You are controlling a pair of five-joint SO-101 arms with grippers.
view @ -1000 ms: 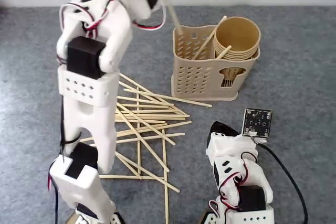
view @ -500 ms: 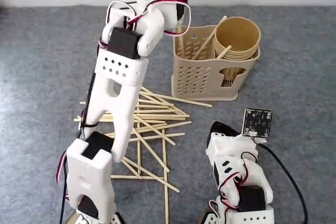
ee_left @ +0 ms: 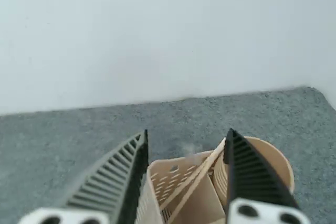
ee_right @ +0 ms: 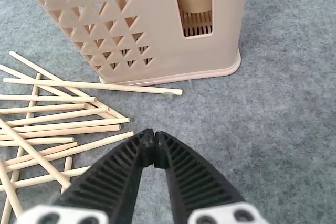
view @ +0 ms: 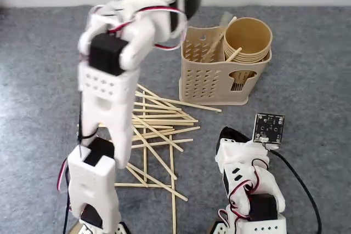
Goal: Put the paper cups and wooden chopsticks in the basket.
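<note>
We see a big grey tabletop [view: 38,80]. The tall left arm [view: 107,89] stands over it. Its left gripper [ee_left: 187,135] hangs up high by the basket [view: 211,80], spread wide with nothing in it. The right arm [view: 247,184] sits low. Its right gripper [ee_right: 154,142] is pressed together and holds nothing. The tan basket stands upright. A stack of paper cups [view: 249,39] sits in one side, and a few chopsticks [view: 215,45] lean in the other. Many wooden chopsticks [view: 156,127] lie in a messy pile on the tabletop beside the basket.
</note>
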